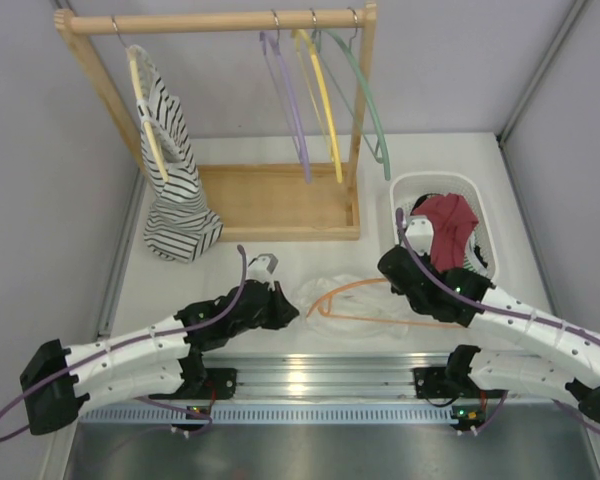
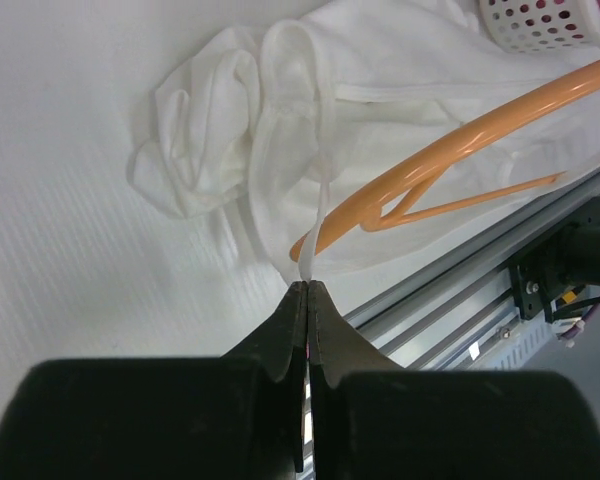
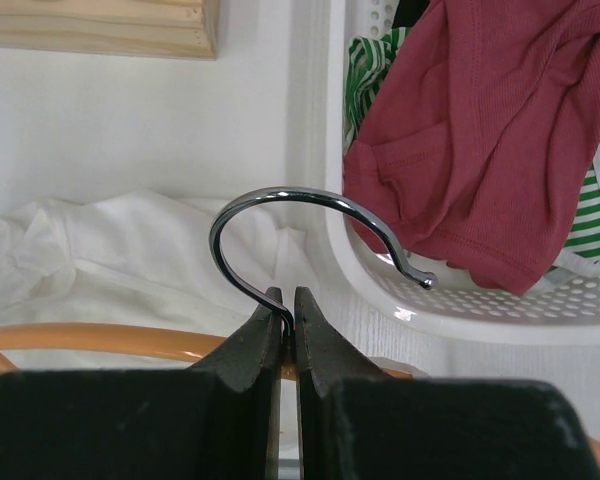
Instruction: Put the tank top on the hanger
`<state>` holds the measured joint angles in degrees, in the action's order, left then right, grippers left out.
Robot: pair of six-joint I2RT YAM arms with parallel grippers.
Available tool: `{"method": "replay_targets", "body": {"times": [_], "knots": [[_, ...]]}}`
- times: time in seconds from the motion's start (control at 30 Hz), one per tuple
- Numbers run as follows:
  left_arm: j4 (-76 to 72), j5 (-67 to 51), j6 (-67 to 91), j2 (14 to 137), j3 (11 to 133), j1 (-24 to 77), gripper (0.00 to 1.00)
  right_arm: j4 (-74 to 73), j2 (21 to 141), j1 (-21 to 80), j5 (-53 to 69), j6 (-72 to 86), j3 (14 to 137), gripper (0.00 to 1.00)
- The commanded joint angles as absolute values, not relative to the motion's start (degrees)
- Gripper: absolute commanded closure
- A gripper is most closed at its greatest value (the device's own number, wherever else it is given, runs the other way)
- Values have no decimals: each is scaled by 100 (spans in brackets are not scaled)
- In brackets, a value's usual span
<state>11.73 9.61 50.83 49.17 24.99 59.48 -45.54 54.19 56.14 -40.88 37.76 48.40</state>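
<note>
Near the front edge of my desk [image 1: 310,255], the tank top [image 1: 328,296] lies crumpled with the hanger [image 1: 345,290] held above it. My left jaws are pinched tight on a thin strap [image 2: 321,210] of the tank top; my right jaws are clamped on the hanger's wire hook [image 3: 280,194].

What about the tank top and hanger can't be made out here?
Top view: hanger hook, hidden under the right arm.
Top view: tank top outline, white against white table.
Left wrist: hanger hook, cut off by the right edge.
Right wrist: basket contents under the red garment.
</note>
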Motion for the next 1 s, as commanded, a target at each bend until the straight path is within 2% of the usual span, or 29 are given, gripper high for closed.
{"method": "replay_targets", "body": {"times": [0.0, 0.43, 0.97], "knots": [[1046, 818, 5080, 4948, 2873, 5968, 100, -4219, 5458, 5651, -4298, 3858, 5141, 100], [1020, 827, 5133, 5238, 3725, 5977, 100, -4210, 5818, 6152, -4658, 4043, 5536, 100], [1186, 712, 4720, 5423, 5211, 5976, 100, -4904, 6565, 7162, -5703, 3911, 7153, 100]]}}
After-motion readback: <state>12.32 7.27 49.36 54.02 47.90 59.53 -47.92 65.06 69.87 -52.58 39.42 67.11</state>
